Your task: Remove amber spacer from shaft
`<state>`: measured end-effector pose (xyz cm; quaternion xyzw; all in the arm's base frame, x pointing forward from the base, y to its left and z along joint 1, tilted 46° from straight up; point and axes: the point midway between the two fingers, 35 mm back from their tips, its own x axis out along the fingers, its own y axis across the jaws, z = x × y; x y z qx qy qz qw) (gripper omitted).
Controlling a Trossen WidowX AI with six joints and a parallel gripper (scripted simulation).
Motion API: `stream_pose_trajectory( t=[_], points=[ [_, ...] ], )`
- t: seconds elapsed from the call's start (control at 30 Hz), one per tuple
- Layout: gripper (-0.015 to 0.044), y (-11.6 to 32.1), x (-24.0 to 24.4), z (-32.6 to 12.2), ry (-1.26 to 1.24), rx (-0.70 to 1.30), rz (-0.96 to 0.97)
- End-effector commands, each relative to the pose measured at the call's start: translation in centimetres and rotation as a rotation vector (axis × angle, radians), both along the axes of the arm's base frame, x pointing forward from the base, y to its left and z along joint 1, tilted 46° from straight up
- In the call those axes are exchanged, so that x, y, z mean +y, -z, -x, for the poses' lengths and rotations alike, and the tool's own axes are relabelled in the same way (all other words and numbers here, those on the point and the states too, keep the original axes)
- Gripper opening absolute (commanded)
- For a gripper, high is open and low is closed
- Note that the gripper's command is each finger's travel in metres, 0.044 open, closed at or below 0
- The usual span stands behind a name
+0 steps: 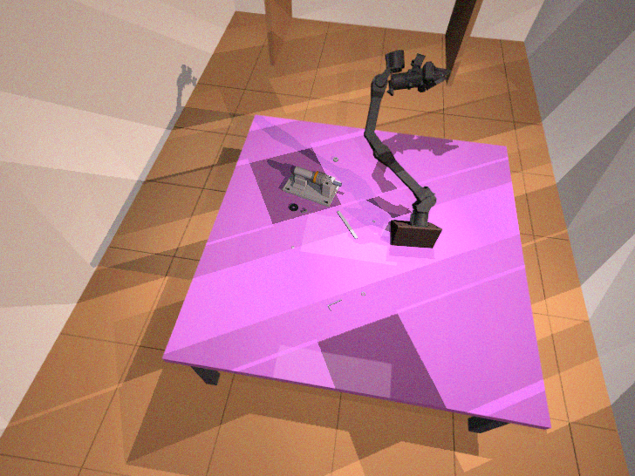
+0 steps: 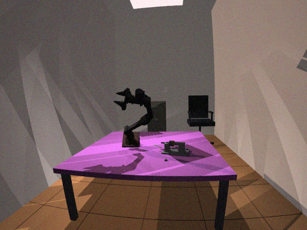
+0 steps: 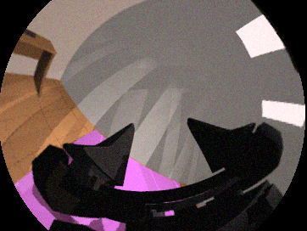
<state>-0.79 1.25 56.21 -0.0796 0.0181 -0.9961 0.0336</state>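
Note:
A grey fixture stands on the table, with a base plate (image 1: 310, 196) and two upright blocks. The amber spacer (image 1: 315, 175) (image 2: 173, 143) sits up in the fixture between grey cylindrical parts. The thin shaft end (image 1: 337, 183) (image 2: 162, 143) sticks out beyond one upright. Which block is the big housing, and where each spacer ends, is too small to tell. My gripper (image 2: 115, 97) (image 3: 161, 123) is open and empty. It is raised high, away from the fixture and pointing away from it. Neither the fixture nor the spacer shows in the wrist view.
On the table (image 1: 246, 307) (image 2: 99, 153), a small round part (image 1: 335, 159) (image 2: 165, 159) lies near the fixture. A black ring (image 1: 293, 205), a pale flat bar (image 1: 347, 224) and an L-shaped key (image 1: 334, 304) lie elsewhere. The arm's base (image 1: 415, 235) (image 2: 130, 140) stands beyond the bar.

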Motion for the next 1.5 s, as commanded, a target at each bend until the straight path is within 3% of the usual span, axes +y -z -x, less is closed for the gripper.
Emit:
stream_pose_trajectory(
  t=[0.0, 0.33, 0.57, 0.77, 1.17, 1.47],
  points=[
    [0.0426, 0.0, 0.0, 0.1, -0.003, -0.002, 0.0],
    [0.044, 1.3, -2.9, 6.9, -0.304, -0.169, 0.0],
    [0.044, 3.3, -8.7, 10.2, -0.548, -0.303, -0.058],
    [0.044, 5.6, -15.3, 10.3, -0.762, -0.4, -0.162],
    [0.044, 13.3, -27.9, 1.1, -1.136, -0.513, -0.538],
    [0.044, 20.8, -30.8, -11.3, -1.341, -0.454, -0.902]
  ],
)
